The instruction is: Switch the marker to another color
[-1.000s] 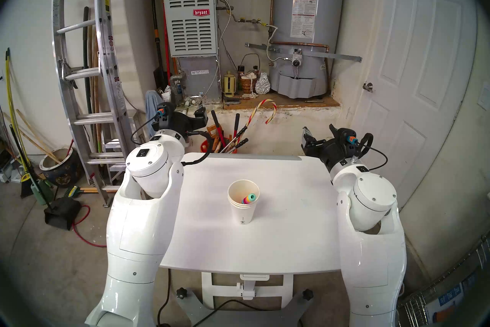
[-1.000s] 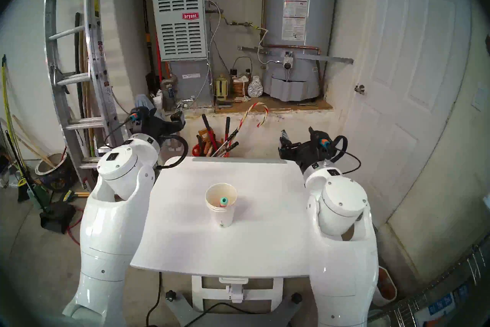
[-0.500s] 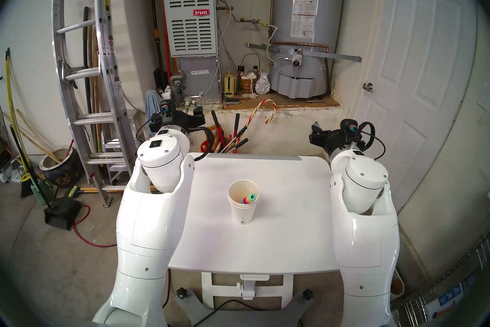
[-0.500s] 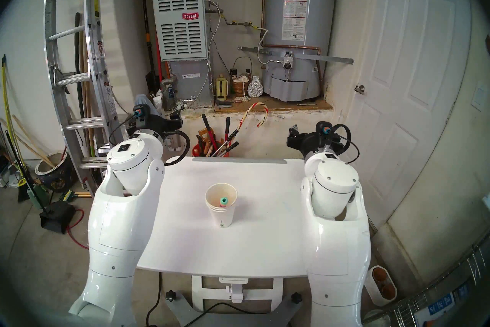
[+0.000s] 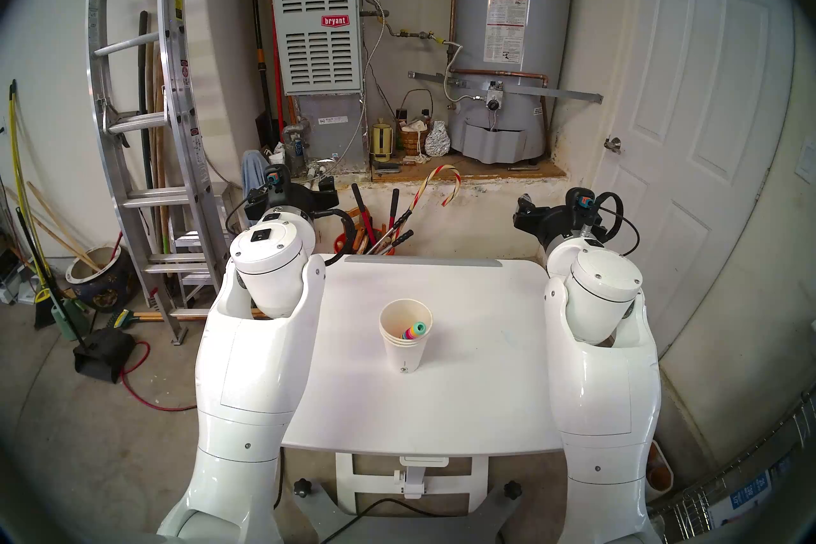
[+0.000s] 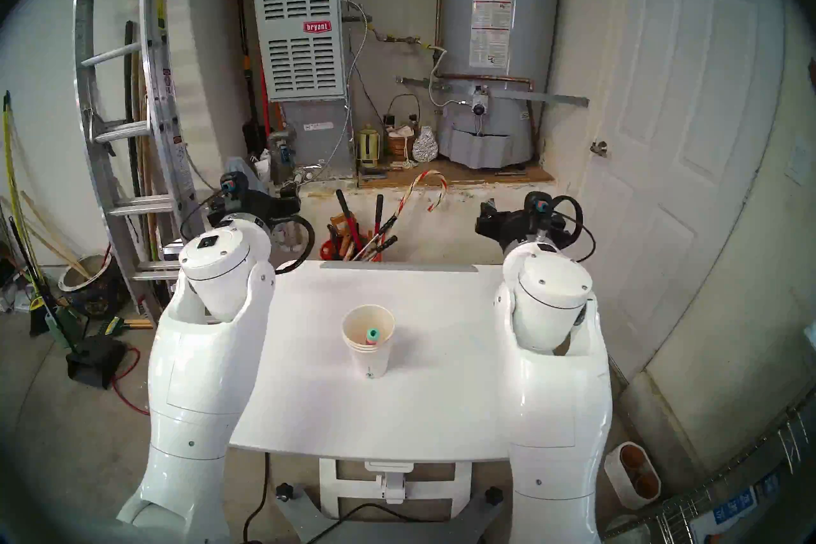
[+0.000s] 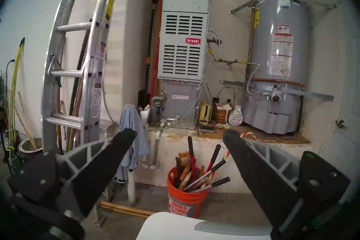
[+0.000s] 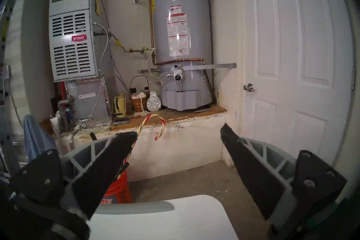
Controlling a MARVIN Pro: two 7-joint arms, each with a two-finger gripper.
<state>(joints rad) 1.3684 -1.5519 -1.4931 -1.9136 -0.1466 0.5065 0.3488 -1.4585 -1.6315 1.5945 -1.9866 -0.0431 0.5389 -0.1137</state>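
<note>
The marker point(image 5: 415, 331), a slim stick of stacked bead-like segments with a teal end uppermost and pink, yellow and orange rings beneath, stood tilted inside the paper cup point(image 5: 404, 342) near the centre of the head views, leaning on the cup's right inner wall. Both grippers were well apart from it, high in the frame beyond the table's far corners: the left gripper point(image 7: 179, 134) at centre left, the right gripper point(image 8: 179, 132) at centre right. Neither touched anything. In each wrist view the two fingers stood wide apart with nothing between them; the black wedge-shaped fingers point(image 7: 109, 157) had flat matte pads and grey ribbed, trussed backs.

The cup was white paper, a nested stack to judge by the several rims showing, tapered toward its base, with a small round mark low on its side. It sat on the smooth white table point(image 5: 485, 375), which had rounded corners and a grey strip along its far edge.

Behind the table, at centre frame, an orange plastic bucket point(image 7: 185, 202) held long tools with red and black handles and wooden grips, plus a red-and-white striped candy cane point(image 5: 441, 185) hooking over above it. At lower left of the head views a dark glazed pot point(image 5: 99, 278) held wooden sticks.
</note>
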